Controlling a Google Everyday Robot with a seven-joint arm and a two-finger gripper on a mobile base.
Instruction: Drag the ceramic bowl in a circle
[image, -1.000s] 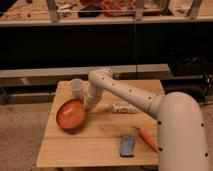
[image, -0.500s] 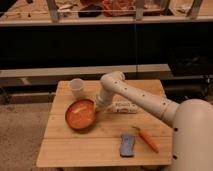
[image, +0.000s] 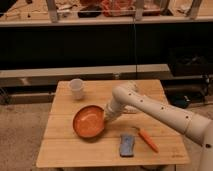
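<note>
**Gripper at the bowl's right rim**

We see the ceramic bowl (image: 88, 123) held by its rim just over the wooden table (image: 64, 150), a little left of the table's middle and toward the front half. It is wide, shallow and round, glossy orange, with a faint paler sheen inside. The gripper (image: 109, 118) comes down at the bowl's right edge, meeting or overlapping the rim there. From this angle its tip merges with the rim, but it is closed and clamped on the bowl.

The arm (image: 150, 107) is smooth, white and tubular, reaching in from the lower right and bending down toward the bowl.

The table top is pale slatted wood with a matte grain. Behind the bowl, near the back left, stands a small translucent white cup (image: 76, 88), upright and well apart from the bowl. In front of the arm lie a flat blue-grey rectangular block (image: 127, 145) and, just beside it on the right, a slim orange tapered piece (image: 148, 140).
</note>
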